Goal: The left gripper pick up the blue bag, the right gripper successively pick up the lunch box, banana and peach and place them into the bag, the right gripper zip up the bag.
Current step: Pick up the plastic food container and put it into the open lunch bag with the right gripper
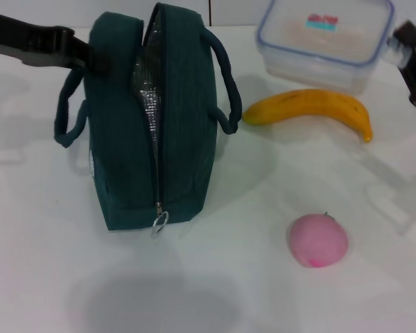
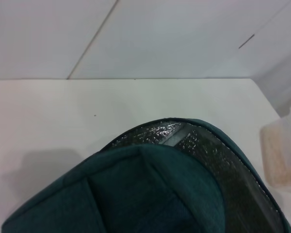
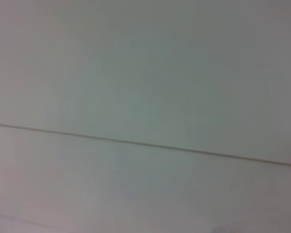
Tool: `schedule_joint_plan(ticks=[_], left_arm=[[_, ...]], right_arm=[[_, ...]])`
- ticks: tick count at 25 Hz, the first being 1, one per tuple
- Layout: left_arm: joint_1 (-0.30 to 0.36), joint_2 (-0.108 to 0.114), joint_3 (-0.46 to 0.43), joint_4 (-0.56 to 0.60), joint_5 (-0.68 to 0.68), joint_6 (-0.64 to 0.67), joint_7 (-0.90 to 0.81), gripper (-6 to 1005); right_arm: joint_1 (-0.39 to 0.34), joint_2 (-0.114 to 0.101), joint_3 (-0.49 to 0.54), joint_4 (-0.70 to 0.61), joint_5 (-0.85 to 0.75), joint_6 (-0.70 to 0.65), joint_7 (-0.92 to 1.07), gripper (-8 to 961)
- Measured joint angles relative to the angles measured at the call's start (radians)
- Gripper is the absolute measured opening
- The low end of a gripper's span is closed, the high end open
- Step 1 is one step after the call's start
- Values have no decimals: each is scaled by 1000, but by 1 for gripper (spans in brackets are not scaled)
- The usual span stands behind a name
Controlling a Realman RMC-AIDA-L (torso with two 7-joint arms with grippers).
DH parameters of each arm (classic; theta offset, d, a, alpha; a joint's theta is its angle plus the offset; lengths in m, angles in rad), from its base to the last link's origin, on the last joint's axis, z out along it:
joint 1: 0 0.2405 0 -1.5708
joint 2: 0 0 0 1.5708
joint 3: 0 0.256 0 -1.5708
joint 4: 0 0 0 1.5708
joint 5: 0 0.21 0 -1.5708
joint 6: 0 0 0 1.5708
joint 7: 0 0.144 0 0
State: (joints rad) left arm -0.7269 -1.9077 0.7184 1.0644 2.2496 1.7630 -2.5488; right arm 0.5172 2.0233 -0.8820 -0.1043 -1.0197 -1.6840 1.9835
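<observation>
The dark teal fabric bag (image 1: 135, 125) stands upright on the white table (image 1: 215, 291), its zipper undone along most of the top so that the crinkled silver foil lining (image 1: 147, 94) shows through the gap. The zip's metal ring pull (image 1: 159, 221) hangs at the near end, and a padded loop handle curves out from each side. The left gripper (image 1: 90, 55), a black arm reaching in from the far left, meets the bag at its upper far corner, just above the handle on that side; whether its fingers clasp the fabric cannot be told. In the left wrist view the bag's rounded top and shiny lining sit directly below the camera.

The right gripper (image 1: 412, 62) hangs at the right end of the clear rectangular plastic lunch box with a blue-rimmed lid (image 1: 326, 41), and its finger spread cannot be told either. The yellow curved banana (image 1: 312, 109) lies just nearer than that gripper, in front of the box. The round pink peach (image 1: 317, 240) rests much nearer still, well apart from both grippers.

The table is plain matte white. Behind it are pale wall panels with thin seams (image 3: 145, 144).
</observation>
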Motion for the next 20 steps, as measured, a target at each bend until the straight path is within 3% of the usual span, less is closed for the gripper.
schedule_joint_plan(ticks=[20], left_arm=[[-53, -40, 1, -9, 1, -5, -2, 41]], right_arm=[[306, 5, -11, 112, 7, -2, 15, 97]])
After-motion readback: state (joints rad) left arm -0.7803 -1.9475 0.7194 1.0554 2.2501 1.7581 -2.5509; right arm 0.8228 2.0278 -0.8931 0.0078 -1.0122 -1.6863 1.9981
